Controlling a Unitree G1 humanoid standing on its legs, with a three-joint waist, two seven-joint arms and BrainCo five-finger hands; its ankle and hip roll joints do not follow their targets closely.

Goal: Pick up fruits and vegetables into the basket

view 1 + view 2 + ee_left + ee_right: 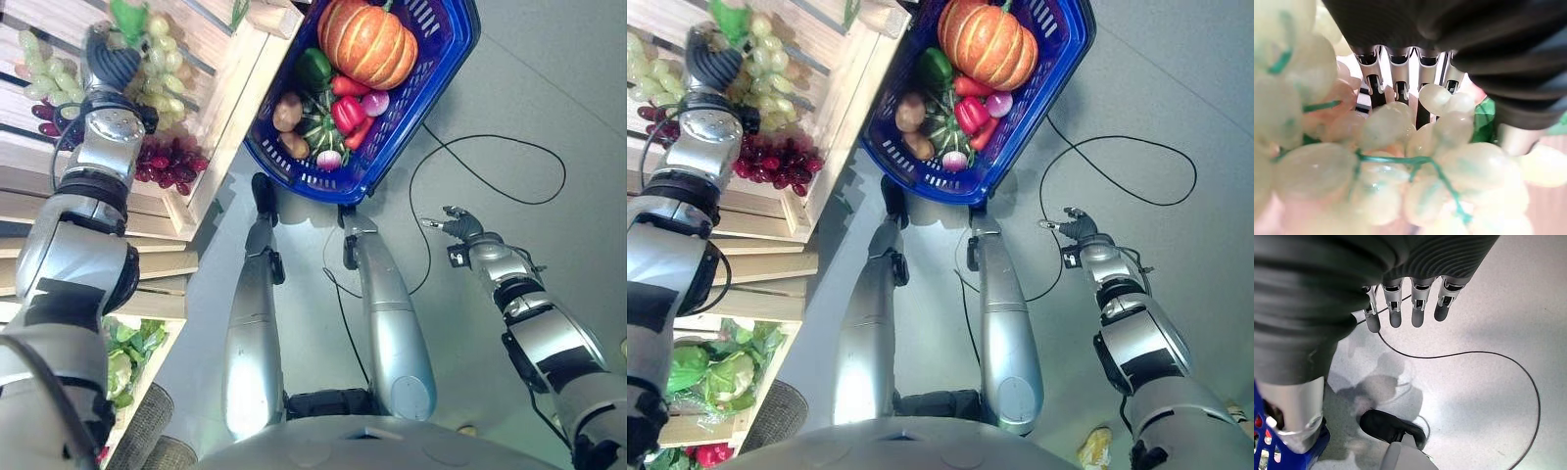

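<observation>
1. The left hand (115, 61) is reaching up into a wooden crate (220, 103) and sitting right on a bunch of green grapes (162, 59).
2. In the left wrist view its fingers (1376, 83) are going down into the green grapes and touching them, but the tips are hidden among them, so I cannot tell if the hand is gripping them or just resting there.
3. A bunch of red grapes (168, 162) is lying in the same crate, just beside the green ones and closer to the robot.
4. The right hand (458, 227) is hanging over the grey floor (549, 88), well apart from everything, with its fingers (1419, 316) loose and holding nothing.
5. A blue basket (446, 54) is sitting on the floor between the two arms, next to the crate.
6. Inside the basket, a big orange pumpkin (367, 41) is lying at the far end.
7. Near it are a green pepper (314, 67), a red pepper (346, 113) and two potatoes (287, 112).
8. Leafy greens (720, 367) are sitting on a lower shelf by the robot's left side.
</observation>
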